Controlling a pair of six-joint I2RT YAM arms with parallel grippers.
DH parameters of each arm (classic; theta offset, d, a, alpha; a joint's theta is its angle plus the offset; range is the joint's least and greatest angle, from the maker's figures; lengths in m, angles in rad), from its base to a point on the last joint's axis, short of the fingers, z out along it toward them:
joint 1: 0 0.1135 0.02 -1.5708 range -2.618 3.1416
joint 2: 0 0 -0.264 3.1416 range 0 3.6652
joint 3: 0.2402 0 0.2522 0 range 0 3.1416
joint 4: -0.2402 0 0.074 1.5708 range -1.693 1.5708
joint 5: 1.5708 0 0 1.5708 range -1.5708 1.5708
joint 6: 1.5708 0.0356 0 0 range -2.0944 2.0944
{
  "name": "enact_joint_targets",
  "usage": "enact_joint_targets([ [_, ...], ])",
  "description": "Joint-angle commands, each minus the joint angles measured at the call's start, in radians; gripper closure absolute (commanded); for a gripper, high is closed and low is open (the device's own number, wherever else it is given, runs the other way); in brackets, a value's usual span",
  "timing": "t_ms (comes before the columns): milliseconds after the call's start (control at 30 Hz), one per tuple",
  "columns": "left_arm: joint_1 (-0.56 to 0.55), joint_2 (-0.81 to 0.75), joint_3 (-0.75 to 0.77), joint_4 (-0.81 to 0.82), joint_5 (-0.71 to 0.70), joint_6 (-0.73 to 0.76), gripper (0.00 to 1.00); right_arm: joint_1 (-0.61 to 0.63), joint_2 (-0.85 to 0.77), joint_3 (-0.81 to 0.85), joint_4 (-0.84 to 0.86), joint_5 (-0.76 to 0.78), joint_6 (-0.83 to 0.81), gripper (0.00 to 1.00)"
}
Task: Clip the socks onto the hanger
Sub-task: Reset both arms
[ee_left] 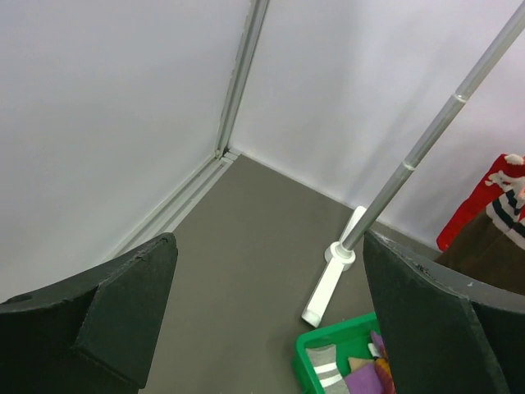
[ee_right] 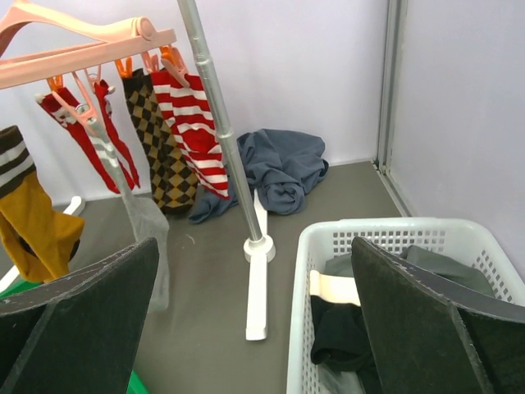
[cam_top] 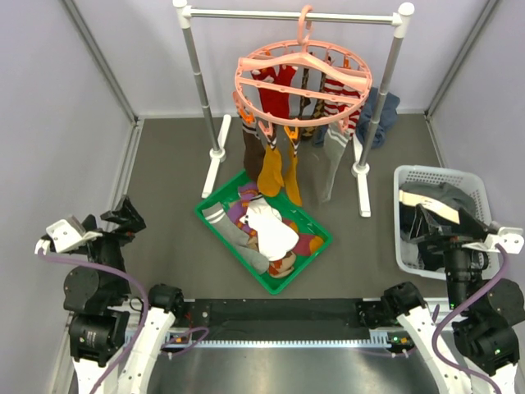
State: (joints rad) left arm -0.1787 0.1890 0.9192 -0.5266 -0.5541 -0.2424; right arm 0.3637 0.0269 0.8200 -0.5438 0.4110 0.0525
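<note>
From above: the hanger hangs behind the green tray, where loose socks lie. Take one by its cuff, leaving fabric free for a clip. Left wrist: your left gripper gapes empty, left of the tray. Right wrist: your right gripper, equally wide and empty, sits right of it.

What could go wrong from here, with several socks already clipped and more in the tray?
The loose socks lie heaped and overlapping in the green tray; a grab may lift two. The hanger dangles freely from the rail, so pushing a sock into it may swing it. The right post stands between the open right end effector and the hanger; a direct reach might hit it.
</note>
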Motion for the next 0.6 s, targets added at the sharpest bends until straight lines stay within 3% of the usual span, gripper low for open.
enact_joint_targets([
  [0,0.001,-0.026,-0.019,-0.009,-0.015,0.000,0.01,0.011,-0.012,0.036,-0.007,0.015,0.007,0.01],
  [567,0.001,-0.019,-0.014,-0.010,0.011,0.019,0.01,0.009,-0.013,0.045,-0.036,0.011,0.006,0.01],
])
